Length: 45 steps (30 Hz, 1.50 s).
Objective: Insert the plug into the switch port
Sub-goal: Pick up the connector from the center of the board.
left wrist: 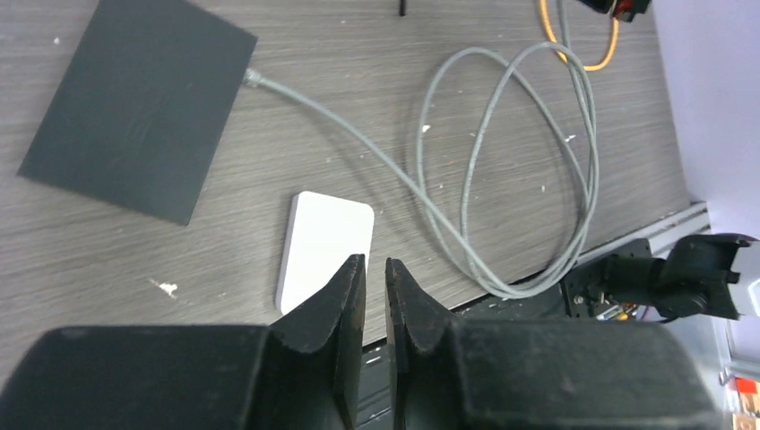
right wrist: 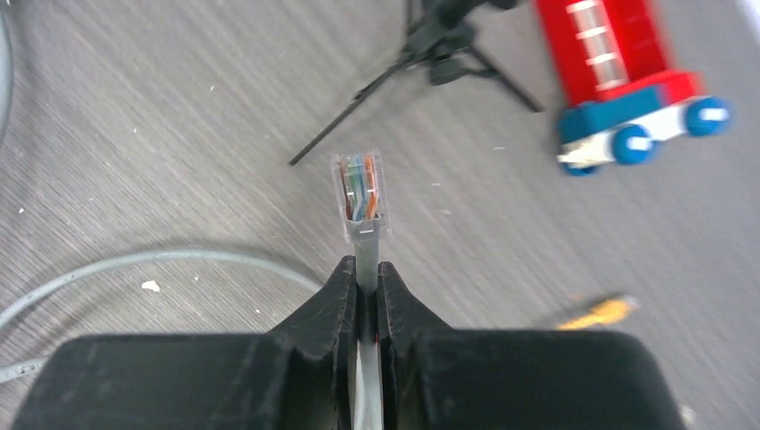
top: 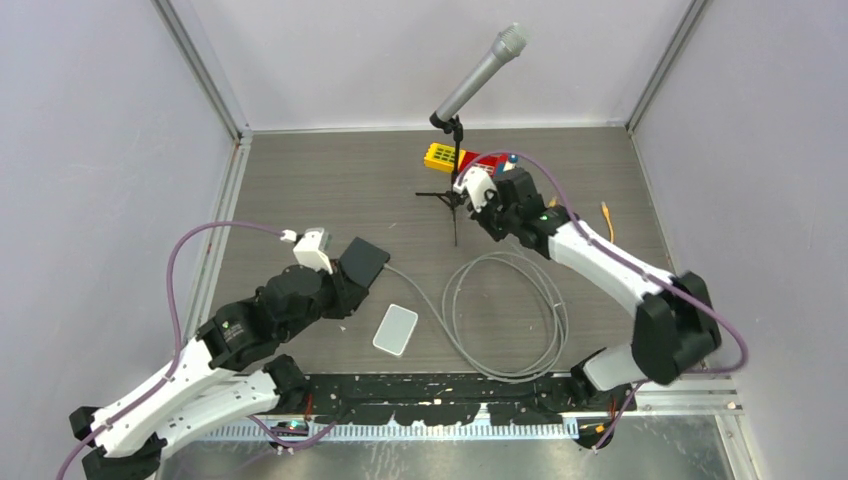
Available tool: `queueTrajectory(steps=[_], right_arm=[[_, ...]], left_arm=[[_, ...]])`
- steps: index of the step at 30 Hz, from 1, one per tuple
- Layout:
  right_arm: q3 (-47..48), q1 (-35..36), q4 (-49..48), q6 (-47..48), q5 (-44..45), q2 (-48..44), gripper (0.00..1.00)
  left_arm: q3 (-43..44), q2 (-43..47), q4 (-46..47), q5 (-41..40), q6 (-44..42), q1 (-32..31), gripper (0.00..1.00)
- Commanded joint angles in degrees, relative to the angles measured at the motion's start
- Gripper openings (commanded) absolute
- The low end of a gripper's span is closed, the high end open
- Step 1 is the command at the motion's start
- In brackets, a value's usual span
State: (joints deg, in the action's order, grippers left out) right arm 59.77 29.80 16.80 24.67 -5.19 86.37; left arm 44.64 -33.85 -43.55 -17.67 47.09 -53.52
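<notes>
**At far side of table: plug in R grip, switch well apart**

At the far end, by the mic stand (top: 456,196) feet, R gripper (right wrist: 367,269) is clamped tight on the grey tail of the plug (right wrist: 360,188). The clear head sticks out past the fingertips, coloured wires showing, and hangs above the tabletop (top: 300,190), touching nothing. Red/blue toy (right wrist: 627,81) sits just beyond, to the right in the wrist view. Tip of an orange lead (right wrist: 596,312) shows nearby, blurred.

Switch (top: 362,260) is a flat dark box lying near L side, w/ L gripper (left wrist: 375,264) just beside it. L jaws stand a thin slit apart, nothing between them, hovering over the near edge of a white card (left wrist: 327,246).

Grey cable (top: 500,310) runs from the switch edge, where one end meets it, then loops in loose coils mid-table btwn the two arms. Cannot tell from any view which face of the switch carries the free port.

Yellow block (top: 440,155) sits at back, next to the toy.
</notes>
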Motion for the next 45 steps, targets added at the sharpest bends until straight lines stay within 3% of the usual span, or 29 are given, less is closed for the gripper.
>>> queueTrajectory(steps=[1,6,12,19,26,31,35,39,45], right_arm=[[2.3,-0.1,3.5,-0.6,8.8,-10.9,0.0],[1.5,-0.1,2.5,-4.8,9.0,-20.6,0.0],[3.6,-0.1,2.7,-3.4,19.2,-25.9,0.0],[12.4,-0.1,4.6,1.8,27.7,-26.7,0.0],[18.2,-0.1,1.3,13.0,28.9,-27.9,0.0],[19.3,-0.1,3.0,11.5,27.3,-27.8,0.0],[15.4,-0.1,4.9,8.9,25.5,-28.9,0.0],[10.2,0.0,-3.5,10.6,26.7,-32.7,0.0],[20.7,-0.1,-4.7,19.0,30.2,-28.0,0.0]], left_arm=[[2.8,-1.7,5.3,2.9,-4.4,0.0,0.16],[3.6,-2.9,8.3,3.6,-5.4,0.0,0.18],[6.0,-5.0,9.0,3.9,-7.4,0.0,0.17],[7.4,-7.3,9.6,3.4,-7.7,0.0,0.12],[8.4,-8.6,9.6,3.3,-8.4,0.0,0.08],[8.1,-8.9,12.7,7.2,-10.5,0.0,0.07],[8.4,-9.4,14.3,8.9,-12.5,0.0,0.08],[8.0,-8.9,16.1,10.1,-13.9,0.0,0.16],[4.5,-10.9,23.3,15.3,-12.9,0.0,0.17]])
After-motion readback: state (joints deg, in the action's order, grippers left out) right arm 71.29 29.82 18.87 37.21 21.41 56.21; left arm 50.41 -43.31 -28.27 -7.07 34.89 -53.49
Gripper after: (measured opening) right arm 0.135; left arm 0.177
